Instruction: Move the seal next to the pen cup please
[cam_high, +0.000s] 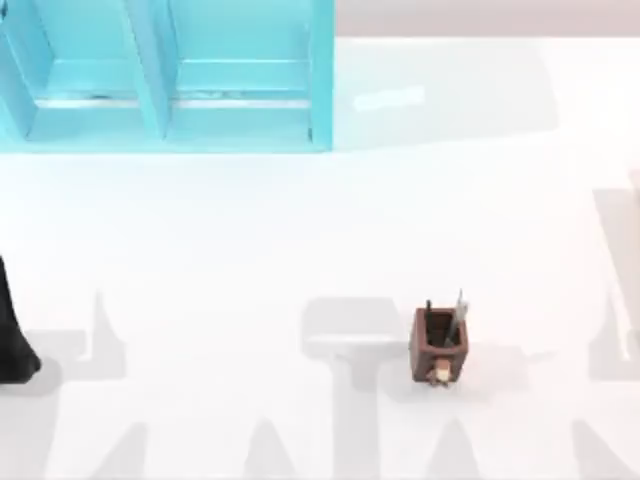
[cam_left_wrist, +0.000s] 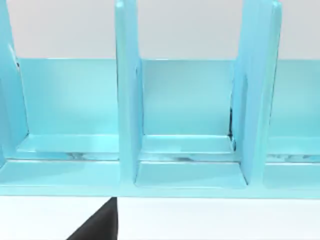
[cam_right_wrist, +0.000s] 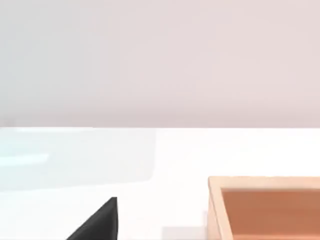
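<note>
The pen cup (cam_high: 438, 345) is a small brown square holder with a dark pen and a grey pen sticking up and a tan bit on its near side. It stands on the white table, right of centre and towards the front. The seal is out of view. My left arm (cam_high: 12, 340) is a dark shape at the table's left edge, far from the pen cup. A black part of my left gripper (cam_left_wrist: 97, 225) faces the blue shelf. A black part of my right gripper (cam_right_wrist: 97, 222) hangs over the white table.
A light blue shelf unit (cam_high: 160, 80) with upright dividers stands at the back left, and the left wrist view sees its compartments (cam_left_wrist: 185, 125) from close by. A tan wooden box (cam_right_wrist: 265, 205) lies near my right gripper.
</note>
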